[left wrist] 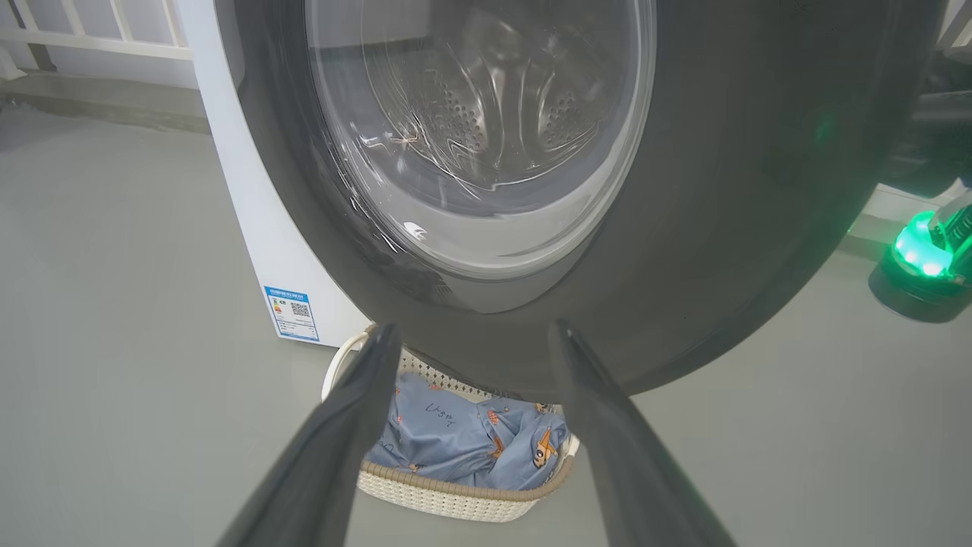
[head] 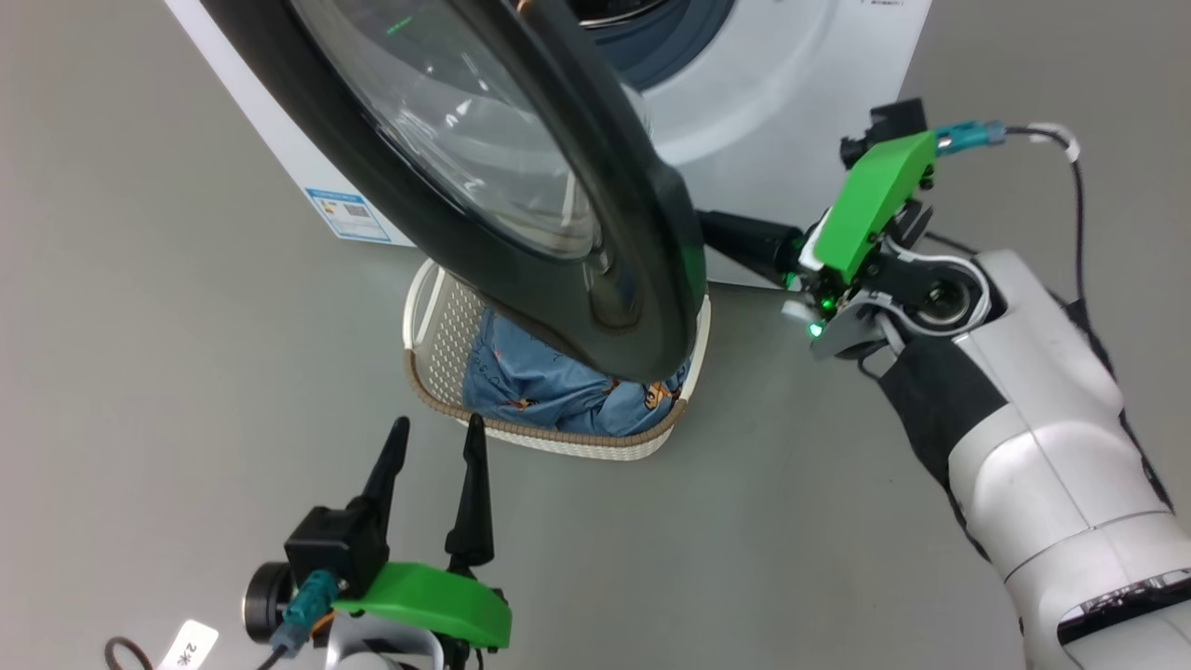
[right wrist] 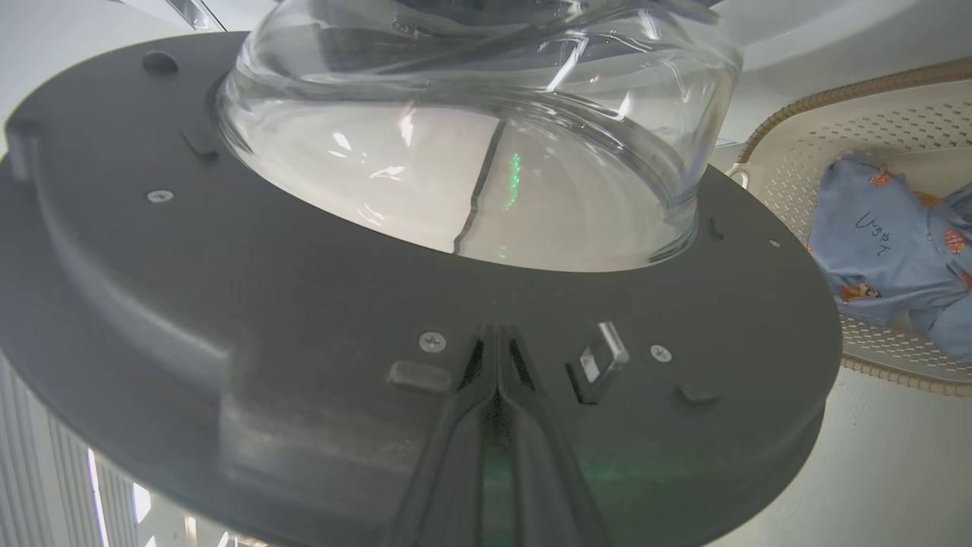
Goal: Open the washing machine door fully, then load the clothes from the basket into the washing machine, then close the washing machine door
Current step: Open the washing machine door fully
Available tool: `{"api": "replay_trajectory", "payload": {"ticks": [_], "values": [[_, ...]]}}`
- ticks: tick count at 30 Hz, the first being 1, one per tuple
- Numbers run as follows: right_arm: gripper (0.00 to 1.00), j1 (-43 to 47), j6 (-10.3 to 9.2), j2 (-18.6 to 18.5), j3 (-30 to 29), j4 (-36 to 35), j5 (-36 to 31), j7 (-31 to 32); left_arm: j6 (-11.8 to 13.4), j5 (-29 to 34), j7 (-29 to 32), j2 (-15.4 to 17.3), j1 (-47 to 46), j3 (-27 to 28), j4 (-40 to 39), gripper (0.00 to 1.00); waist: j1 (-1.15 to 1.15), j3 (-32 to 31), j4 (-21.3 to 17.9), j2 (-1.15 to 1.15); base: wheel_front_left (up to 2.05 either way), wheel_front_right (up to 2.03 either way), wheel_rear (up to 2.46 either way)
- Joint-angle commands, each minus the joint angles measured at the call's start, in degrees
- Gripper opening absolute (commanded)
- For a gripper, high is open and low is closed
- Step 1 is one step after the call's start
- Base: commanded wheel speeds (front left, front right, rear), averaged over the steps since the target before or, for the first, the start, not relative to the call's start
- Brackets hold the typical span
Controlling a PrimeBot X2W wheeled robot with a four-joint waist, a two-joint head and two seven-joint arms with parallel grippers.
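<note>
The washing machine door (head: 651, 233), a black rim around a bulging glass window, stands swung partway out from the white washing machine (head: 791, 93). Under its lower edge sits the basket (head: 558, 437), cream with a brown rim, holding light-blue printed clothes (head: 549, 381). My right gripper (right wrist: 495, 334) is shut, its tips pressed against the door's inner face (right wrist: 228, 304) beside the latch. In the head view its fingers (head: 744, 242) reach behind the rim. My left gripper (head: 437, 426) is open and empty, just short of the basket's near rim, facing the door's outer side (left wrist: 683, 228).
Grey floor lies all around, with free room to the left and front of the basket. A blue energy label (head: 349, 214) marks the machine's lower corner. A white railing (left wrist: 91, 38) runs along the wall behind the machine.
</note>
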Motion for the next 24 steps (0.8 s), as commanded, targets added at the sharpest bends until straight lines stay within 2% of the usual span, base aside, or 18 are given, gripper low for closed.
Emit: {"api": "replay_trajectory", "payload": {"ticks": [1, 24], "values": [[0.0, 1.2, 0.18, 2.2, 2.1, -2.2, 2.1, 0.3, -0.3, 0.8, -0.4, 0.9, 0.5, 2.1, -0.9, 1.0, 0.0, -0.5, 0.0, 0.0, 0.0, 0.0, 0.0], [0.0, 5.5, 0.18, 2.2, 19.2, -6.9, 15.1, -1.3, -0.7, 1.7, -0.4, 0.9, 1.9, 2.6, -0.7, 1.0, 0.0, -2.6, 0.2, 0.0, 0.0, 0.0, 0.0]]}}
